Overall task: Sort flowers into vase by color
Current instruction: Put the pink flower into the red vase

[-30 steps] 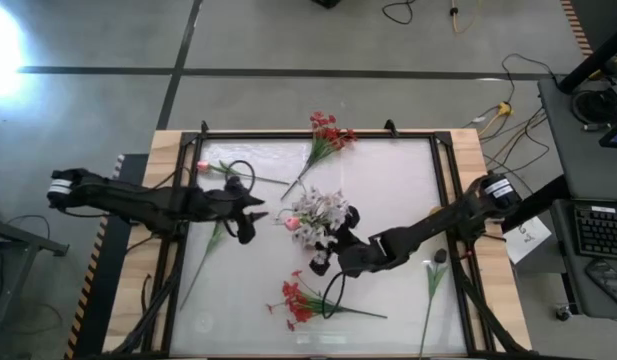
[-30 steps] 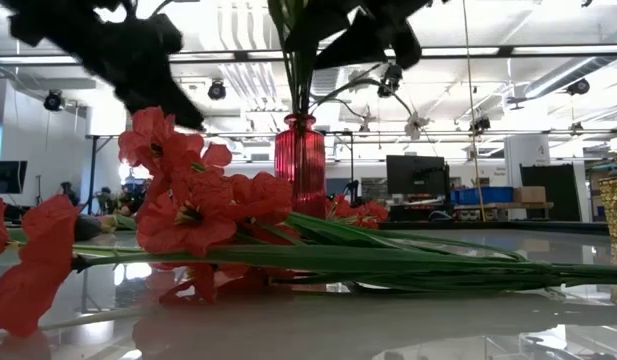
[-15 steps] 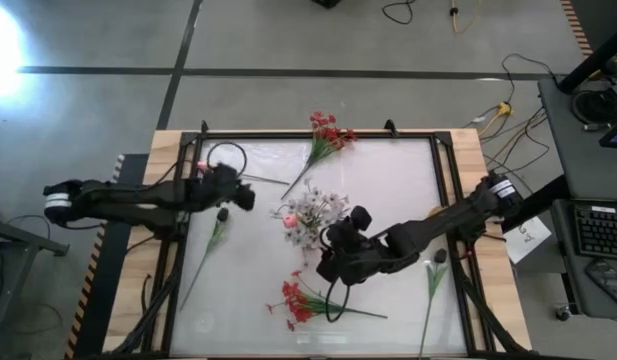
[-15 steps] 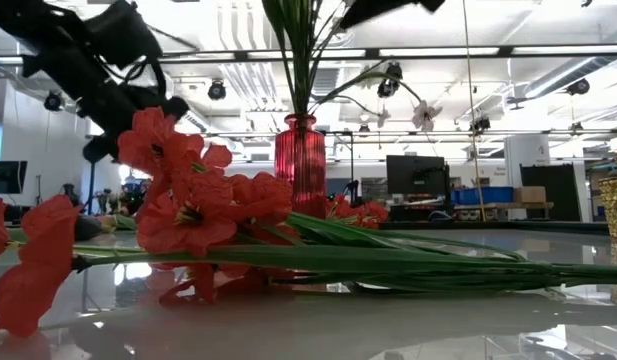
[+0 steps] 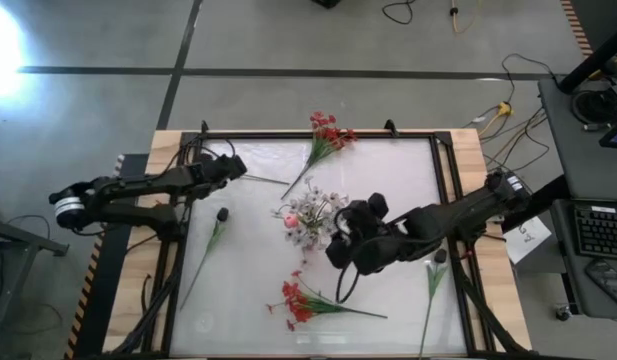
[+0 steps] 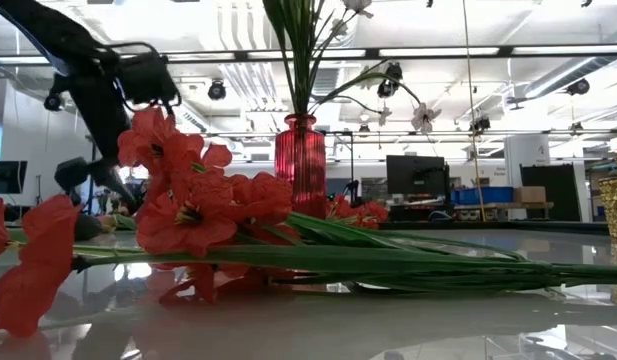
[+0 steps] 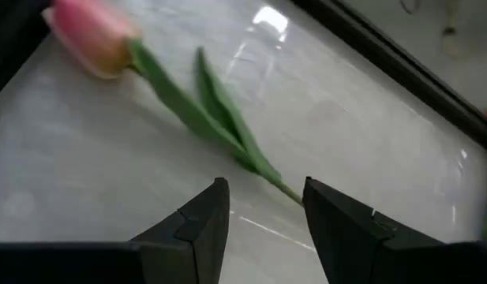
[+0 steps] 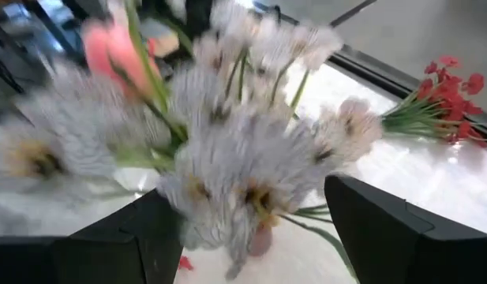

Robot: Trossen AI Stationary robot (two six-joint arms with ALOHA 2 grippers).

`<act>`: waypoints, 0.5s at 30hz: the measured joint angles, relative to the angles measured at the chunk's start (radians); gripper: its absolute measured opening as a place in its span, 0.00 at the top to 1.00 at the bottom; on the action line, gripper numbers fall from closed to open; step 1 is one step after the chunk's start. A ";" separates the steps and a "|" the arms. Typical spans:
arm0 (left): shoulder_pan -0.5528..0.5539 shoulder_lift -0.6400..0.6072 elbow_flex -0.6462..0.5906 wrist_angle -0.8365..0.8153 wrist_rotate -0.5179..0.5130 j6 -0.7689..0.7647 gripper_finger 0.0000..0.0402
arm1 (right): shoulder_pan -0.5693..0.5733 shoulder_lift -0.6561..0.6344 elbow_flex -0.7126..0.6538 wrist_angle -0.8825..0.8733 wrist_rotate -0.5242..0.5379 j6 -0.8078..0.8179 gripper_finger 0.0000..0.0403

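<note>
The left hand (image 7: pixel 260 217) hovers with its two dark fingers parted and nothing between them, near the counter's far left corner. Just ahead of it a single pink bud on a green leafy stalk (image 7: pixel 160 87) lies flat on the glossy white counter (image 5: pixel 388 190).

The right hand (image 8: pixel 251 229) sits near the middle of the counter, fingers spread wide, right up against the pale white small-blossom spray (image 5: pixel 313 213) that stands in the ribbed red glass vase (image 6: pixel 300 163); a pink bud (image 5: pixel 287 219) shows among those white blossoms. Nothing is gripped between its fingers.

Outward from there, one bushy red-blossom spray (image 5: pixel 326 135) lies at the far edge of the counter, and another red-blossom spray with long green stalks (image 5: pixel 306 302) lies near the front edge. A dark-tipped green stem (image 5: pixel 210 240) rests toward the left edge, and a second dark-tipped green stem (image 5: pixel 432 280) lies by the right edge.
</note>
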 joint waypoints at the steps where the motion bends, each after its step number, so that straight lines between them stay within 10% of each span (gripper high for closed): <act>1: 0.014 0.017 0.000 0.002 0.011 -0.019 0.62 | 0.000 -0.010 0.008 -0.006 0.001 0.010 0.31; 15: 0.189 0.233 0.092 0.064 0.193 -0.081 0.62 | 0.000 -0.094 0.050 -0.009 0.052 -0.036 0.31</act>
